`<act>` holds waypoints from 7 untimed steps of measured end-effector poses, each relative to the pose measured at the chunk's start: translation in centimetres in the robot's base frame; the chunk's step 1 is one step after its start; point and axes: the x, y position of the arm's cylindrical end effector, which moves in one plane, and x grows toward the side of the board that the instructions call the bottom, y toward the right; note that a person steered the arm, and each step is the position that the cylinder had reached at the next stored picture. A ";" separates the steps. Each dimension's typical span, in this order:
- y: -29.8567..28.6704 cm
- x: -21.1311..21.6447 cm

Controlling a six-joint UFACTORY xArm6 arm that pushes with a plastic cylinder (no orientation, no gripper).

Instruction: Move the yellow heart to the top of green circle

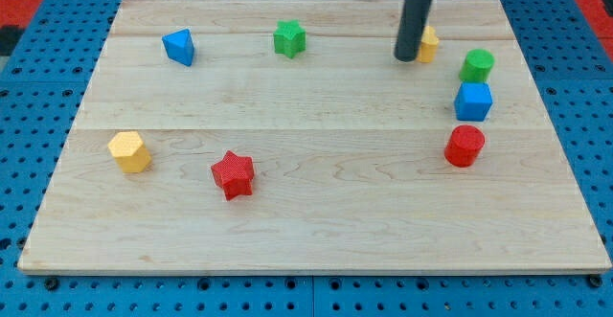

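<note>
The yellow heart point(429, 43) sits near the board's top right, partly hidden behind my rod. My tip point(407, 58) rests against the heart's left side. The green circle point(477, 66) stands a short way to the right of the heart and slightly lower, with a gap between them. The rod rises straight out of the view's top.
A blue cube point(473, 101) sits just below the green circle and a red cylinder point(465, 146) below that. A green star point(289, 38) and a blue triangle point(179, 46) are at the top left. A yellow hexagon point(128, 151) and a red star point(233, 174) are at the lower left.
</note>
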 end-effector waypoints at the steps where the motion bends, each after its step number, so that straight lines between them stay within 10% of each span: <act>1: -1.6 -1.0; 3: 8.4 -1.8; 7: -11.0 3.9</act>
